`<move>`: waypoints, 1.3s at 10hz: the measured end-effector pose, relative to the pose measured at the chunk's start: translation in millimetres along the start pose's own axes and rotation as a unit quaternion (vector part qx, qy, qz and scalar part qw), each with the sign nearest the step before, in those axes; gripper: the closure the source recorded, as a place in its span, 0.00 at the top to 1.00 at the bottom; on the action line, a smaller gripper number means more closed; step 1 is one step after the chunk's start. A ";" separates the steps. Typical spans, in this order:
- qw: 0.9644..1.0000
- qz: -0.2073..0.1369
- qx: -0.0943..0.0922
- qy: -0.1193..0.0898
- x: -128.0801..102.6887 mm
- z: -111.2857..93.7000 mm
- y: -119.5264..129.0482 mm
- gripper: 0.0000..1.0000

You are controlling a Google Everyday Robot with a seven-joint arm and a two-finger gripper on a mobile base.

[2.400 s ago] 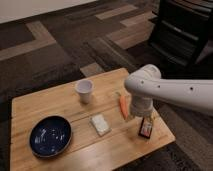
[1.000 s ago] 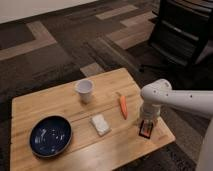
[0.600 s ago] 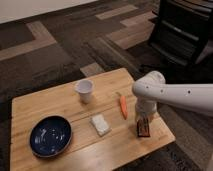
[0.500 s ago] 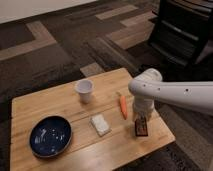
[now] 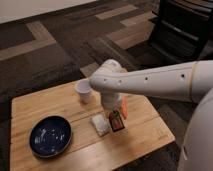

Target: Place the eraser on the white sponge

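The eraser [image 5: 116, 121], a small black-edged block with a red-orange face, hangs tilted from my gripper [image 5: 114, 113], which is shut on its top. It sits just right of the white sponge [image 5: 100, 124], a whitish pad lying on the wooden table [image 5: 145, 135]. The eraser's lower edge is close to the sponge's right side; I cannot tell whether they touch. My white arm [image 5: 155, 80] reaches in from the right and hides the gripper's upper part.
An orange carrot [image 5: 124, 106] lies just right of the gripper, partly hidden. A white paper cup [image 5: 83, 91] stands behind the sponge. A dark blue bowl [image 5: 50, 135] sits at the table's front left. A black cabinet [image 5: 182, 27] stands at the back right.
The gripper has lifted the eraser from the table's right front area and carried it left, to beside the white sponge. The arm has swung leftward over the carrot.
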 end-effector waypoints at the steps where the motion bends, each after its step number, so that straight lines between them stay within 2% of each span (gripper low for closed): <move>1: 1.000 -0.024 -0.003 0.000 -1.8 4.1 19.9 0.00; 3: 0.998 -0.054 -0.013 0.002 -7.7 23.1 41.9 0.00; 7: 0.996 -0.085 -0.025 0.003 -18.6 52.8 46.9 0.00; 9: 0.994 -0.102 -0.035 0.002 -21.2 61.9 49.1 0.00; 12: 0.993 -0.109 -0.045 0.004 -22.2 67.2 50.0 0.00; 13: 0.993 -0.109 -0.045 0.004 -22.2 67.3 50.1 0.07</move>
